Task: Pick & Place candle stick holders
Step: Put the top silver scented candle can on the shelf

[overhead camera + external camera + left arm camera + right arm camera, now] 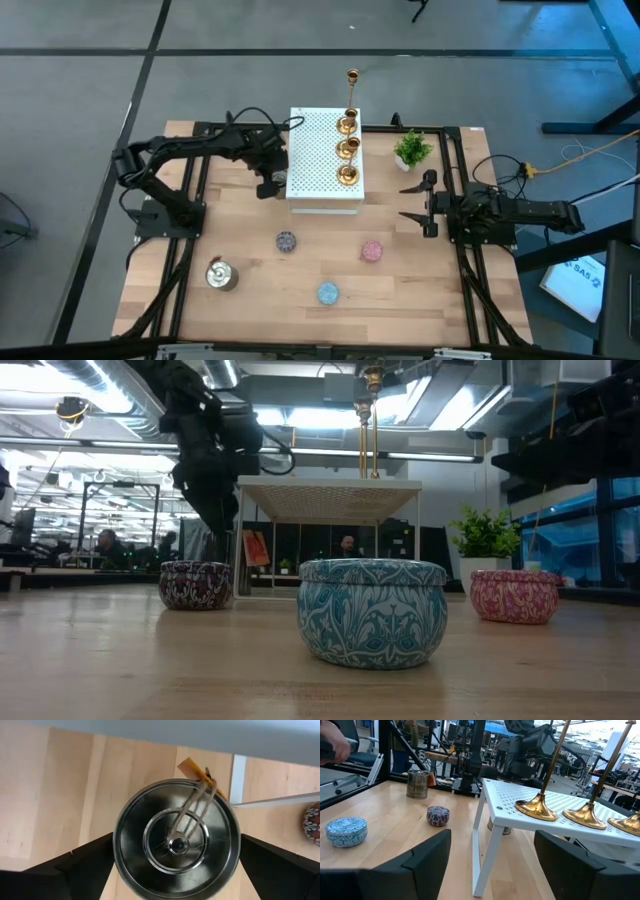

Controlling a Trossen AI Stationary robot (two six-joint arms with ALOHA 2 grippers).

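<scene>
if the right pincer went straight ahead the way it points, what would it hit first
Probably the white perforated stand: the right pincer, open, faces its side across bare table. In the right wrist view the stand's near leg and edge lie dead ahead, with the gold candle stick holders on top. Whether it meets the leg or the top is unclear.

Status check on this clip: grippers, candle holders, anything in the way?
Left gripper open beside white stand, over silver cup. Right gripper open, idle. Gold holders on stand. Nothing blocking.
</scene>
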